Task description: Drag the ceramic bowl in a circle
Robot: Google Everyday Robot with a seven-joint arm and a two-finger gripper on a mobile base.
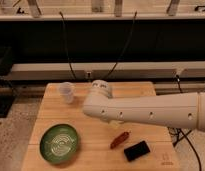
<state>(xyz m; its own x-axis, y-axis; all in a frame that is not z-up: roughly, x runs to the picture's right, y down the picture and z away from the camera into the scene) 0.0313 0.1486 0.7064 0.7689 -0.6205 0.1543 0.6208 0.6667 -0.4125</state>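
Observation:
The ceramic bowl (59,142), wide, green and ringed inside, sits on the wooden table (141,92) at its front left corner. My white arm (146,112) reaches in from the right across the middle of the table. Its rounded end (98,100) hangs above the boards behind and to the right of the bowl, well apart from it. The gripper is mostly tucked behind that end, with only its tips showing at the front edge; it stands open, and nothing on the table is held.
A small clear plastic cup (66,91) stands at the back left of the table. A reddish-brown oblong item (120,139) and a flat black object (136,150) lie at the front right. Cables and a dark rail run behind the table.

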